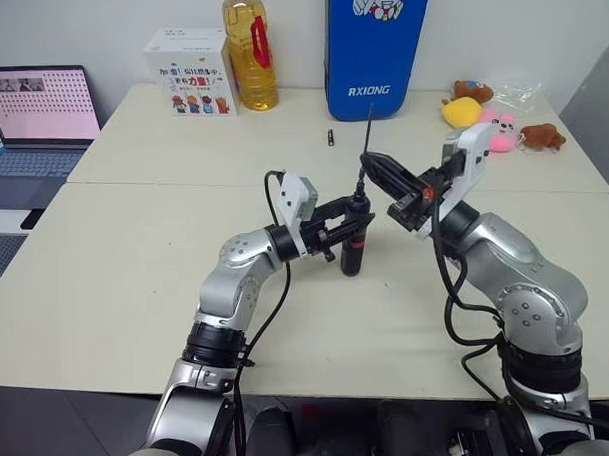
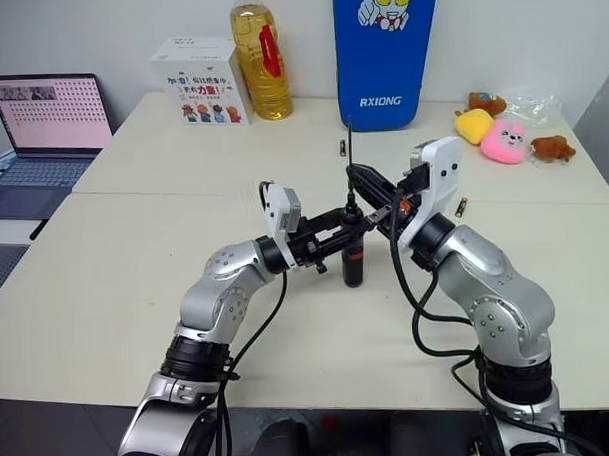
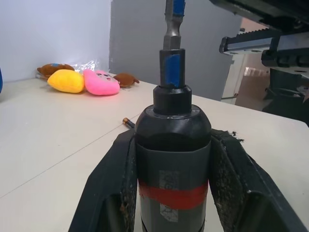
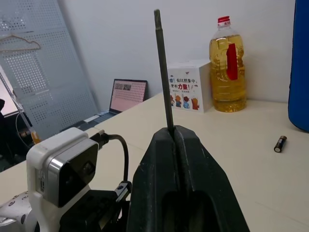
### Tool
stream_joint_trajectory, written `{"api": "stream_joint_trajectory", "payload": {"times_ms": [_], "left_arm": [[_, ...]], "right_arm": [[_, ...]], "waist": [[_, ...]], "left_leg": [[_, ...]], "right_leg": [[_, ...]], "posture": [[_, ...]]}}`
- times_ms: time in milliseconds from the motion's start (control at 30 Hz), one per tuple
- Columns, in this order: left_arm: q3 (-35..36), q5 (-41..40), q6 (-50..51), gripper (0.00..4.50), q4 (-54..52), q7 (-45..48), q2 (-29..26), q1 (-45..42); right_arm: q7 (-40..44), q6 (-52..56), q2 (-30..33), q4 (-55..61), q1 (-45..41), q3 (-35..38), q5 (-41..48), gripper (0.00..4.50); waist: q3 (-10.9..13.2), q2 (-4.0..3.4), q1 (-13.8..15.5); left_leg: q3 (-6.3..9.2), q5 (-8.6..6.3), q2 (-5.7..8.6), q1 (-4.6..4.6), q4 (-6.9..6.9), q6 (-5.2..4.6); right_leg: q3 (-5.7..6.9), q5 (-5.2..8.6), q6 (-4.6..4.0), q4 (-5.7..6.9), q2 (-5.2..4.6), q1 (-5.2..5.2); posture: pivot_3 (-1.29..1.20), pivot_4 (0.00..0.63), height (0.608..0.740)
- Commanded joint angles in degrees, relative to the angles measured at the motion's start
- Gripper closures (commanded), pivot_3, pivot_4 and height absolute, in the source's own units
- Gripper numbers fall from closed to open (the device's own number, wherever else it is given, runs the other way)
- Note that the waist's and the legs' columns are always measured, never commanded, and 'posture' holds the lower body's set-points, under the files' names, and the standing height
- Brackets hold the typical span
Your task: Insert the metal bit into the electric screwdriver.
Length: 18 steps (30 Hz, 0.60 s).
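Over open tabletop (image 1: pixel 136 284) near the seam between two tables, the left gripper (image 1: pixel 352 224) clamps the electric screwdriver (image 1: pixel 353 248) upright, fingers pressed on its black barrel. The right gripper (image 1: pixel 367 164), jaws pinched together on the metal bit (image 1: pixel 367 136), holds it vertical, its lower end at the screwdriver's collar. How deep it sits is hidden. A battery (image 1: pixel 329 137) lies well behind.
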<state>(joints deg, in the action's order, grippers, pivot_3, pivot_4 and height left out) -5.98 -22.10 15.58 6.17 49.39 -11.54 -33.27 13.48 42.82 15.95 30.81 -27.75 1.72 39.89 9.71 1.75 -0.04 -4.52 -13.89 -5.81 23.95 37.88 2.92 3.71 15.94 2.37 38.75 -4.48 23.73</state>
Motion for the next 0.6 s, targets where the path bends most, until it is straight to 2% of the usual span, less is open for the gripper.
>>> {"api": "stream_joint_trajectory", "payload": {"times_ms": [33, 600], "left_arm": [[0.4, -0.1, -1.4, 2.83, -4.1, -0.9, 0.3, -1.1], [-0.6, 2.5, -2.5, 2.83, -4.5, -4.3, 1.5, -1.4]], "right_arm": [[0.0, 1.4, 0.5, 0.3, 0.9, -1.1, -0.5, 4.48], [-0.7, 3.1, 1.7, -0.1, 1.0, -2.2, -3.2, 4.48]], "waist": [[0.0, 0.00, 0.0], [0.0, 0.00, 0.0]], "left_leg": [[0.00, 0.00, 0.00, 0.00, 0.00, 0.00], [0.01, 0.00, 0.00, -0.06, 0.01, 0.00]], "right_leg": [[0.00, 0.00, 0.00, 0.01, 0.00, 0.00], [0.00, 0.00, 0.00, 0.01, 0.00, -0.06]], "posture": [[0.00, 0.150, 0.740], [0.00, 0.150, 0.740]]}}
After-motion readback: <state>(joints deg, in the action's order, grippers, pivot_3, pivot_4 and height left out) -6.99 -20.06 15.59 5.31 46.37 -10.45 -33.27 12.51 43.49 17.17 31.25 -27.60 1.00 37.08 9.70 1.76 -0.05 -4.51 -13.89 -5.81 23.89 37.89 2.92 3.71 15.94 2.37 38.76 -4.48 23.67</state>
